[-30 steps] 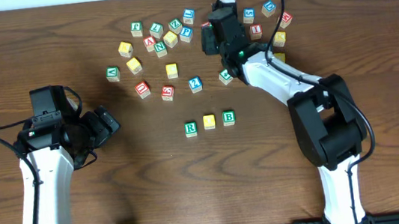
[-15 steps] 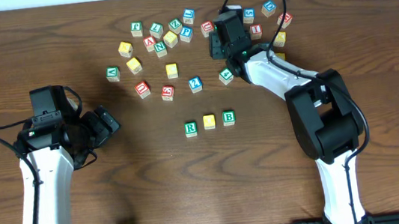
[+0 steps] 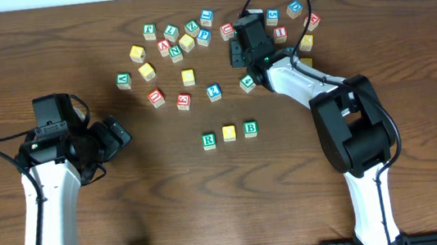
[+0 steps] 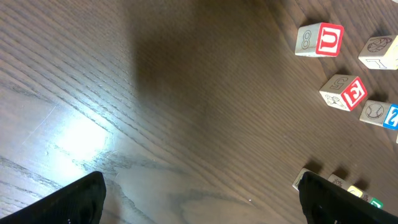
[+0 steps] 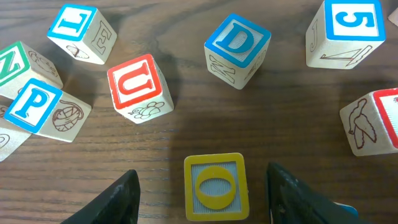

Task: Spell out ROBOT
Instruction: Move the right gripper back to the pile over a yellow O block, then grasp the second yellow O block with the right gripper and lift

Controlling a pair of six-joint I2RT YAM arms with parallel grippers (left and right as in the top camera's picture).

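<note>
Since a second ago, we note the right arm has shifted slightly over the tabletop among the loose cubes, wrist tipped down, so the right gripper, spread, straddles the yellow O cube untouched, likely destined beside the R cube and B cube; the left gripper idles spread.

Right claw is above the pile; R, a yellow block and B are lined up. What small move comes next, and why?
Probably lower the right claw straight down and close on the yellow O block. In the wrist view it sits between the open fingers with gaps on both sides, and the row R, yellow block, B needs an O next.
</note>
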